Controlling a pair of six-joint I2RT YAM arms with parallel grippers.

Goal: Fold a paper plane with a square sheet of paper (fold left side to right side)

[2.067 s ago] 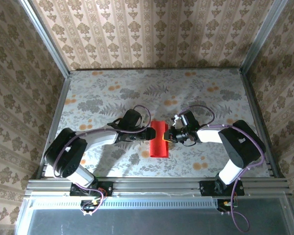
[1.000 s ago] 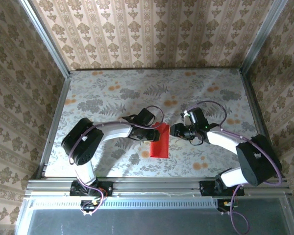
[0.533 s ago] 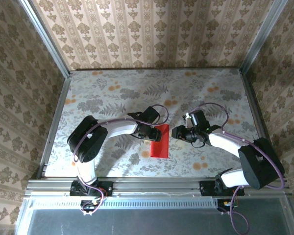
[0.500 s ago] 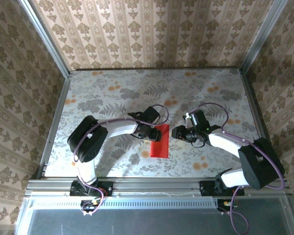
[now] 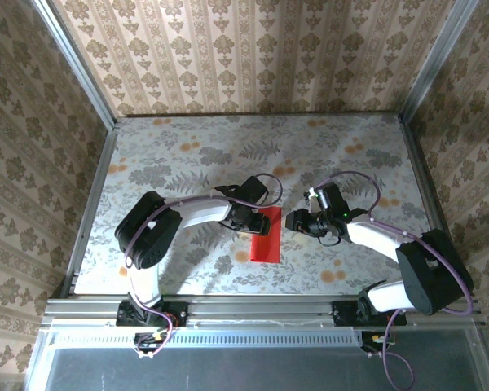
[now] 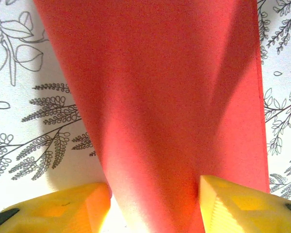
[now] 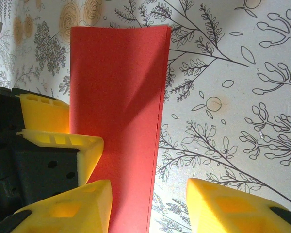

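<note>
The square sheet of paper point(image 5: 263, 235) lies on the table folded in half, a narrow red strip with its two free edges point(image 7: 160, 97) stacked on the right. Its folded side bulges up a little. My left gripper point(image 5: 254, 218) sits low at the strip's far end. In the left wrist view the strip point(image 6: 160, 97) runs between the yellow fingers point(image 6: 63, 208), with table showing beside the left one; the left gripper point(image 6: 153, 211) is open. My right gripper point(image 5: 291, 220) hovers open just right of the strip, and in its own view the right gripper point(image 7: 148, 208) straddles the free edges.
The floral table top point(image 5: 350, 155) stretches around the strip, ringed by a metal frame point(image 5: 261, 303) and patterned walls. The two arms meet closely at the strip; the left gripper's fingers point(image 7: 63, 141) sit right beside my right one.
The left gripper's jaws have stayed about as wide open and it has edged slightly right at the strip's far end. The right arm has risen and moved right, its gripper opening, and the strip has barely moved.
</note>
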